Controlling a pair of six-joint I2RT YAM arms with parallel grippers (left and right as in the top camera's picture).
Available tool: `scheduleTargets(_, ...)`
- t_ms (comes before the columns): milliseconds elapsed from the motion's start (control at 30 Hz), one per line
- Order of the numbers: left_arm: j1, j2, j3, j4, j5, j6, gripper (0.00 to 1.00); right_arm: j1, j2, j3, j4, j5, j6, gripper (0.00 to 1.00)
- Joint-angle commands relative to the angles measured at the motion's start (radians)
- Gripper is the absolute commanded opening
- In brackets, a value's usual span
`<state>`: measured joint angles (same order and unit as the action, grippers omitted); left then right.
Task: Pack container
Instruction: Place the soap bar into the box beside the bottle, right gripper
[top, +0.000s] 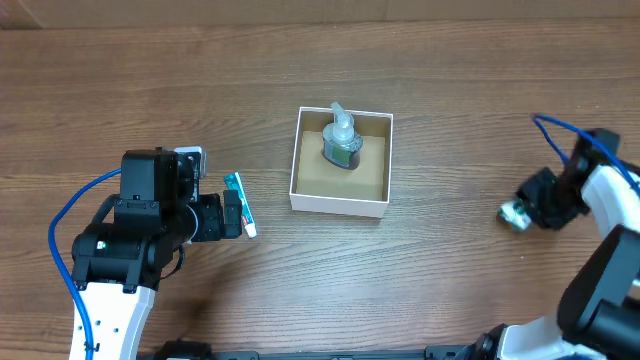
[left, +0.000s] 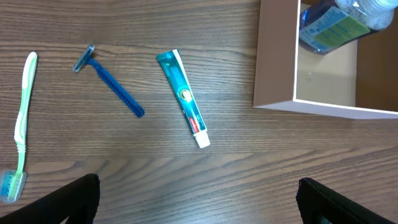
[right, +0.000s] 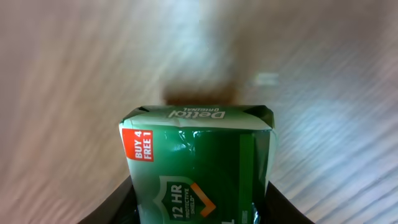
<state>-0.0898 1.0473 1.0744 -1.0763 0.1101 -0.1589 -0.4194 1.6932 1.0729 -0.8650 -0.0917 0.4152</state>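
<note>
Wooden table (top: 450, 280): container (top: 338, 207), toothpaste (left: 184, 98), razor (left: 111, 81), toothbrush (left: 22, 118)

Light: bright, even, diffuse; thin shadow along container (top: 340, 205) at 6 o'clock. Right wrist: surface (right: 74, 74) blurred, packet (right: 196, 165) sharp.

The table (top: 450, 270) is matt, grained wood. The container (top: 338, 206) looks like smooth matt cardboard. The Dettol soap packet (right: 196, 168) has a glossy, crinkled wrapper. The razor (left: 112, 84) and toothbrush (left: 22, 118) are plastic.

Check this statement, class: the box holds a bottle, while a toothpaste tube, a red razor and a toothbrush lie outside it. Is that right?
No. The razor is blue, not red; the left wrist view shows it. Everything else stands.
</note>
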Motion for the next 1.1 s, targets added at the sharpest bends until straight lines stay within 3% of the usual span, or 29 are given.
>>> scheduleTargets(0, 0.005, -0.015, 0.023, 0.004, 0.022, -0.014, 1.0, 0.137, -0.158, 0.132, -0.042, -0.016, -0.133, 0.04)
scheduleTargets(167, 0.005, -0.015, 0.023, 0.005, 0.021, -0.014, 1.0, 0.434, -0.293, 0.221, -0.081, -0.068, -0.341, 0.04)
scheduleTargets(367, 0.005, -0.015, 0.023, 0.005, 0.021, -0.014, 1.0, 0.761, -0.27, 0.224, 0.016, -0.063, -0.394, 0.04)
scheduleTargets(633, 0.005, -0.015, 0.023, 0.004, 0.022, -0.014, 1.0, 0.845, -0.061, 0.224, 0.116, -0.048, -0.362, 0.05)
scheduleTargets(767, 0.005, -0.015, 0.023, 0.003, 0.021, -0.014, 1.0, 0.845, -0.005, 0.224, 0.135, -0.048, -0.363, 0.25)
scheduleTargets(833, 0.005, -0.015, 0.023, 0.003, 0.022, -0.014, 1.0, 0.845, -0.004, 0.224, 0.143, -0.048, -0.363, 0.43)
scheduleTargets(900, 0.005, -0.015, 0.023, 0.004, 0.021, -0.014, 1.0, 0.845, -0.004, 0.224, 0.148, -0.048, -0.363, 0.45)
scheduleTargets(933, 0.005, -0.015, 0.023, 0.004, 0.022, -0.014, 1.0, 0.845, -0.004, 0.224, 0.149, -0.048, -0.363, 0.5)
scheduleTargets(967, 0.005, -0.015, 0.023, 0.004, 0.022, -0.014, 1.0, 0.845, -0.004, 0.224, 0.15, -0.048, -0.363, 0.62)
scheduleTargets(1067, 0.005, -0.015, 0.023, 0.003, 0.022, -0.014, 1.0, 0.845, -0.011, 0.234, 0.149, -0.047, -0.363, 0.7)
